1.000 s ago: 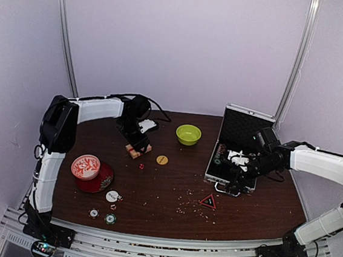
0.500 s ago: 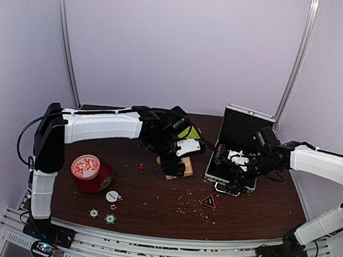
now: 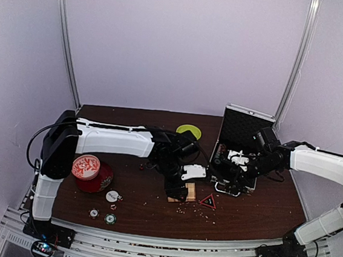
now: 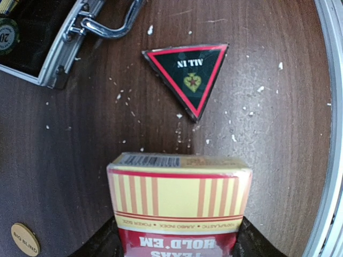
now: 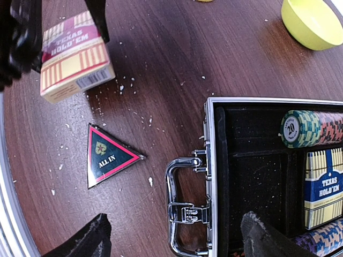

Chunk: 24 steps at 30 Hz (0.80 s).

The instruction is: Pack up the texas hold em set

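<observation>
Left gripper clamped on the card deck by its side faces, open case near at 2 o'clock, right gripper fingers apart; I'd treat the box as light, stiff, slick cardboard (squeeze flats, not corners).

I log red cardboard card deck box: cream-and-orange stripes | flat triangular marker: black, red border, gold spade | small metal case: silver rim, black lining | second deck box: blue, yellow stripes | chip row: green-white face, pink-green edges | round bowl: lime-green | wooden tabletop: dark brown grain.
</observation>
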Motion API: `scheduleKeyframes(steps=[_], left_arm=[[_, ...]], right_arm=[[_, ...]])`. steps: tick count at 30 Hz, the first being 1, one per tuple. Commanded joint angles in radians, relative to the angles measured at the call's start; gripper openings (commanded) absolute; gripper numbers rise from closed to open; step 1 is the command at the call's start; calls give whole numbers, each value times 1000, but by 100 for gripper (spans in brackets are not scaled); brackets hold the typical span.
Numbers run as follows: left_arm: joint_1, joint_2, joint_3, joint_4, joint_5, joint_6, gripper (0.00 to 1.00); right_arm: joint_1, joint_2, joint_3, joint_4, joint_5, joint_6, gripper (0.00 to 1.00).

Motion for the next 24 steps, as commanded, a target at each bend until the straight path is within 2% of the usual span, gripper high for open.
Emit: scheduleKeyframes(steps=[1, 9, 16, 19, 24], left_arm=[[5, 10, -14, 54, 21, 28, 65], [2, 52, -22, 61, 1, 32, 65], [0, 67, -19, 61, -25, 27, 72], [-1, 62, -23, 59, -33, 26, 76], [-2, -2, -38, 61, -66, 21, 76]], right_arm=[[1, 0, 27, 11, 9, -2, 85], [1, 11, 28, 10, 21, -7, 84], [0, 25, 28, 3, 23, -15, 84], [1, 31, 30, -1, 24, -17, 84], [1, 32, 32, -2, 21, -15, 85]])
